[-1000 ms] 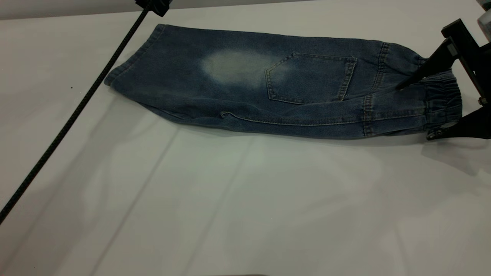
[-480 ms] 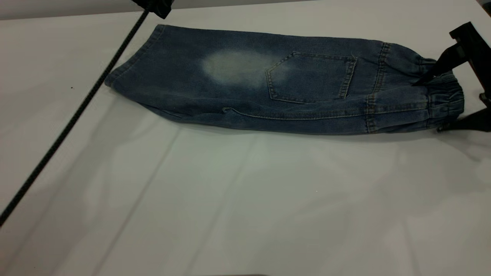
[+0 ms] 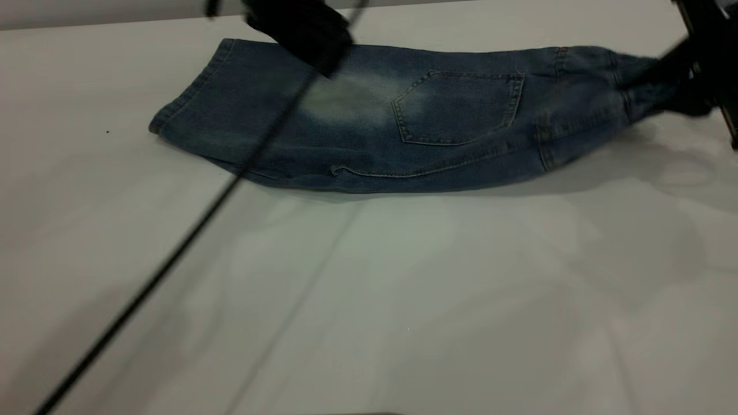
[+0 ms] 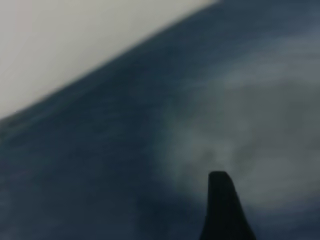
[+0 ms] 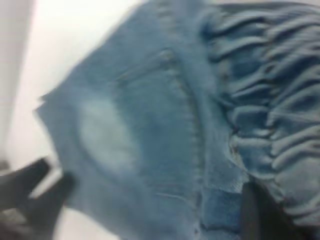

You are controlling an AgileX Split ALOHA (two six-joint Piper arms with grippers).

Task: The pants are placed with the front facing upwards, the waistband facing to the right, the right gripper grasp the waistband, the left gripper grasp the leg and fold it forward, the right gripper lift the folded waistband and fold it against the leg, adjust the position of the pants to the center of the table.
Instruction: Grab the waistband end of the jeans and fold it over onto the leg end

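Note:
The blue denim pants [image 3: 403, 127] lie folded lengthwise on the white table [image 3: 403, 300], back pocket up, leg hem to the left. The ruched waistband [image 3: 646, 86] at the right end is raised off the table, and my right gripper [image 3: 686, 86] is shut on it. In the right wrist view the gathered waistband [image 5: 270, 100] lies against a dark finger [image 5: 255, 215]. My left gripper [image 3: 305, 34] hovers over the leg near the pale patch. The left wrist view shows only one black fingertip [image 4: 222, 210] above the denim [image 4: 125, 150].
A thin black rod [image 3: 173, 253] of the left arm runs diagonally from the left gripper down to the table's front left. The white table spreads wide in front of the pants. A faint crease line crosses the tabletop.
The right gripper closed on the waistband and lifted it, pulling the pants' right end up and the cloth slightly left. The left gripper swung right, from beside the hem to over the leg.

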